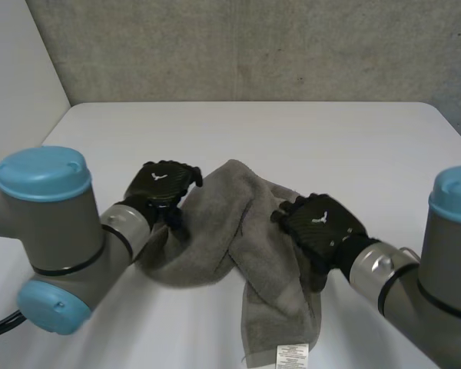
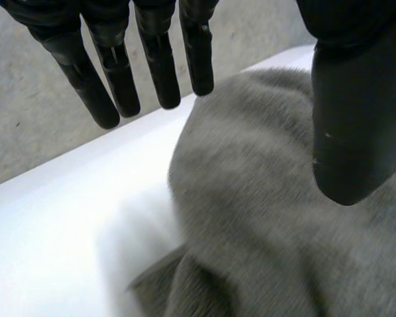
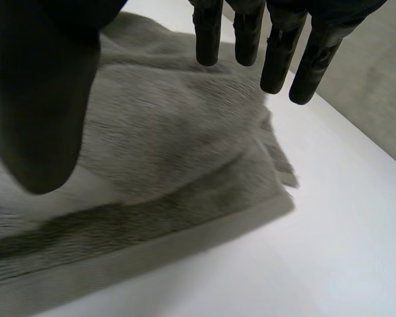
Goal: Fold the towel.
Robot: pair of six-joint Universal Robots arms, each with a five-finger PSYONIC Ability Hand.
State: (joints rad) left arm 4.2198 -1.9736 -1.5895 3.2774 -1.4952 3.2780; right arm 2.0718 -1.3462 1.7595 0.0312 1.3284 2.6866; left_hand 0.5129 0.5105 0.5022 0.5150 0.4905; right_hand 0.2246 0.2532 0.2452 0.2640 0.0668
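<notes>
Grey terry cloth, the towel (image 1: 238, 231), lies bunched on the white bench (image 1: 292, 138) between the two hands, humped in its middle with one long flap running toward the robot and ending in a white label (image 1: 290, 356) at its hem. The left hand (image 1: 160, 188) sits at the towel's left side, over the raised fold there. In the left wrist view its fingers (image 2: 160, 66) hang straight and spread, well apart from the thumb (image 2: 356, 119), with the towel's rounded fold below the thumb and bare bench under the fingertips. Nothing is gripped, and whether the thumb touches the cloth cannot be told. The right hand (image 1: 323, 227) sits at the towel's right side, over the flap that runs toward the label. In the right wrist view its fingers (image 3: 277, 59) are likewise straight and held away from the thumb (image 3: 39, 99), with the cloth lying flat under the palm, its banded edge beside the thumb and a ragged corner near the fingertips. This hand also holds nothing. Both grey arms with light-blue caps reach in from the near side, and a concrete wall (image 1: 253, 46) stands behind the bench's far edge.
</notes>
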